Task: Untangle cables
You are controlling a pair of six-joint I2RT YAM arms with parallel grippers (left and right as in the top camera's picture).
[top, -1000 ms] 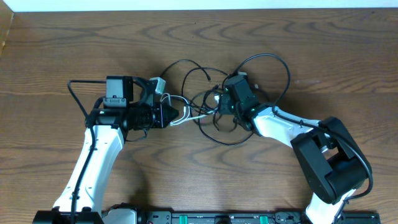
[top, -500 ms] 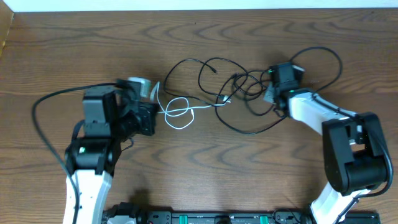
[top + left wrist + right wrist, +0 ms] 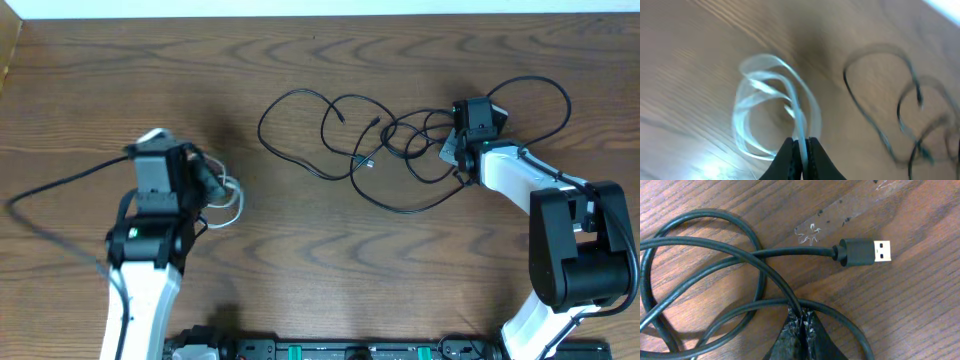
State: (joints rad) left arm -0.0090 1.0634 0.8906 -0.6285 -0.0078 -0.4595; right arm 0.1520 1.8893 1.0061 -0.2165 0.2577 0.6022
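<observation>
Lying on the dark, wood-grained tabletop [image 3: 320, 280], the black cords [image 3: 795, 252] are thin, smooth, round in section and rubbery. They are heaped in loose, overlapping loops. From overhead the tangle spreads mostly left to right across the middle and right of the tabletop, with an open loop at each end.

One black cord ends in a moulded USB plug [image 3: 863, 252] with a flat metal tip. In the right wrist view the plug lies flat, its long axis across the picture and its tip pointing right.

The white cord [image 3: 799, 125] is thinner and glossy, gathered into a few rounded loops. It is blurred in the left wrist view. It sits at the left of the tabletop, well apart from the black tangle.

The left pincer [image 3: 800, 150] is closed tight, pinching a strand of the white cord between its dark tips. The right pincer [image 3: 801, 325] is likewise closed, but holds nothing; several loops of the black cords cross just beside its tips.
</observation>
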